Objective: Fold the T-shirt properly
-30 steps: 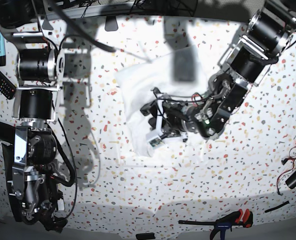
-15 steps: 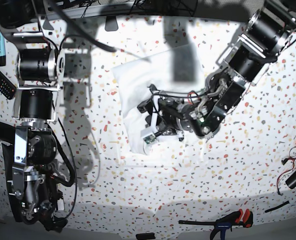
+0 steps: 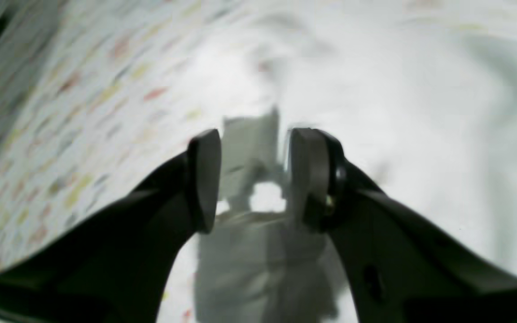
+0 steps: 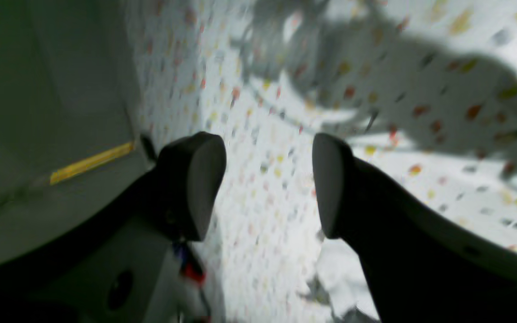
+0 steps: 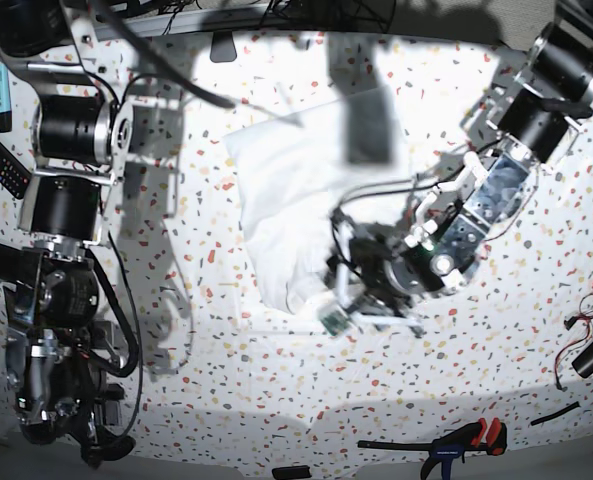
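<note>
Two arms hang over the table [image 5: 536, 330], and the T-shirt [image 5: 296, 190] is the thing to steer by: a crumpled white heap on the speckled top, upper middle in the base view, partly folded over itself, with a dark square shadow across its far right part. Just below and right of the shirt's lower edge sits the left gripper [image 5: 338, 300], its forearm slanting away to the upper right corner. From its wrist camera the left fingers [image 3: 204, 179] stand a little apart with a strip of white cloth running between them; the picture is blurred, so whether the pads truly pinch that cloth I cannot tell. Well away from the shirt, down in the lower left corner, the right gripper [image 4: 267, 188] hovers over bare speckled table near the edge, its fingers [image 4: 195, 184] parted wide with nothing between them. A black remote [image 5: 1, 157] lies far left of the shirt, and a red-handled clamp [image 5: 456, 440] far below it
</note>
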Available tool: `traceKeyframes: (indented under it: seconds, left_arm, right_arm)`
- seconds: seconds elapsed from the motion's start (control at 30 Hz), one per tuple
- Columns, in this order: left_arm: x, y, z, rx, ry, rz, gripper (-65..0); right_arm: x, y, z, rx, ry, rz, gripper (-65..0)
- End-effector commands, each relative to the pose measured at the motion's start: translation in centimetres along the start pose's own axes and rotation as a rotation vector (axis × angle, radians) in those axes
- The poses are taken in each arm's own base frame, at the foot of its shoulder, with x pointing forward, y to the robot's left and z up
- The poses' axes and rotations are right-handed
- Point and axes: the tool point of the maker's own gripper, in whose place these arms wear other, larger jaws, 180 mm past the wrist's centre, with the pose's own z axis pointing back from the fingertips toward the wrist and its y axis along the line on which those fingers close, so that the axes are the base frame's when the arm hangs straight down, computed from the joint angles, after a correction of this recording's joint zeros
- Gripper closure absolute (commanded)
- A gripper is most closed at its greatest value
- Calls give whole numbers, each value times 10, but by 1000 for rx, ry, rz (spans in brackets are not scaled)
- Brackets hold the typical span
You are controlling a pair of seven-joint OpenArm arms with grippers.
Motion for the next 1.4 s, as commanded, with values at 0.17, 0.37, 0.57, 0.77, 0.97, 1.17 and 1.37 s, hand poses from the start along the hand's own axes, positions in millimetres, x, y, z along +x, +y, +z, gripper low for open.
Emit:
traceKeyframes:
  seconds: [0.17,0.37,0.57,0.77,0.97,1.17,1.37]
  left_arm:
    - [6,66,21,184,-33,187,-249]
    - [-6,88,45,204,-50,359,-249]
    - [-26,87,81,238,-86,379,-249]
    - [-62,73,124,277,-48,310,-249]
    - [-90,67,168,348,-37,357,-249]
    - [-117,61,211,420,-13,419,-249]
    - [-154,40,236,433,76,453,-249]
  right_arm:
    - [26,-13,30,-77,-23,110,-344]
    - [-9,-27,49,-130,67,144,-344]
    - [-48,-28,78,-179,165,227,-344]
    - [-89,-28,111,-225,227,211,-344]
    - [-111,-21,161,-278,206,164,-344]
    - [-127,-23,225,-424,234,174,-344]
    - [-159,-25,286,-556,365,168,-344]
